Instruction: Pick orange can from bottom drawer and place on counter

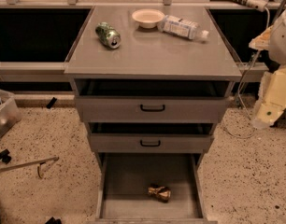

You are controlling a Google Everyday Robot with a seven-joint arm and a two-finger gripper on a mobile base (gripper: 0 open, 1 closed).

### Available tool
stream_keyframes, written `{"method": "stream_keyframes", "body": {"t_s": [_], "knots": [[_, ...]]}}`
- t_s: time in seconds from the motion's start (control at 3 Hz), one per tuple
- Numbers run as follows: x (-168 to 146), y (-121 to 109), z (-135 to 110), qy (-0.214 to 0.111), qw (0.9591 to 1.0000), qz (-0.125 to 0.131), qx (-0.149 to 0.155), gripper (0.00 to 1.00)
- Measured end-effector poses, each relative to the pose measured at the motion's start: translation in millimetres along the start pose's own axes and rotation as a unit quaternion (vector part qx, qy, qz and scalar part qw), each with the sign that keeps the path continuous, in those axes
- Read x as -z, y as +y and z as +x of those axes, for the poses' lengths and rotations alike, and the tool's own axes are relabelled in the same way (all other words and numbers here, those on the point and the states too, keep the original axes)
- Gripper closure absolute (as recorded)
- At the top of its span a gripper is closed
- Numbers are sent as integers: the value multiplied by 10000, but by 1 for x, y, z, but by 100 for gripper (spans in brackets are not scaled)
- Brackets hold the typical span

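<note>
The orange can (159, 192), golden and dented at the waist, lies on its side on the floor of the open bottom drawer (129, 181), right of its middle and toward the front. The counter (154, 55) is the flat grey top of the cabinet above it. My gripper (269, 111) is at the right edge of the view, at the end of the cream and white arm. It hangs beside the cabinet's right side above the height of the counter, well apart from the can, and holds nothing that I can see.
On the counter lie a green can (108, 35), a small white bowl (148, 17) and a plastic water bottle (183, 28). Two shallower drawers (152, 108) with black handles stand slightly open above the bottom one. A clear bin (3, 113) and tools lie on the floor at left.
</note>
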State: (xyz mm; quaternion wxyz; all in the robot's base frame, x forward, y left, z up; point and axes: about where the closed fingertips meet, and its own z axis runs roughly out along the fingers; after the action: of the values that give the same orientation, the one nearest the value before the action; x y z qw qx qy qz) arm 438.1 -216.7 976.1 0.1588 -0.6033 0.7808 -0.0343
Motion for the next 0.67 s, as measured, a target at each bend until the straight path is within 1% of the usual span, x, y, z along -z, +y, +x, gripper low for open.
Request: {"method": "stream_keyframes", "body": {"t_s": [0.33, 0.67], "knots": [[0, 0, 0, 0, 10000, 0, 0, 0], [-10, 2, 3, -59, 10000, 33, -72, 0]]}}
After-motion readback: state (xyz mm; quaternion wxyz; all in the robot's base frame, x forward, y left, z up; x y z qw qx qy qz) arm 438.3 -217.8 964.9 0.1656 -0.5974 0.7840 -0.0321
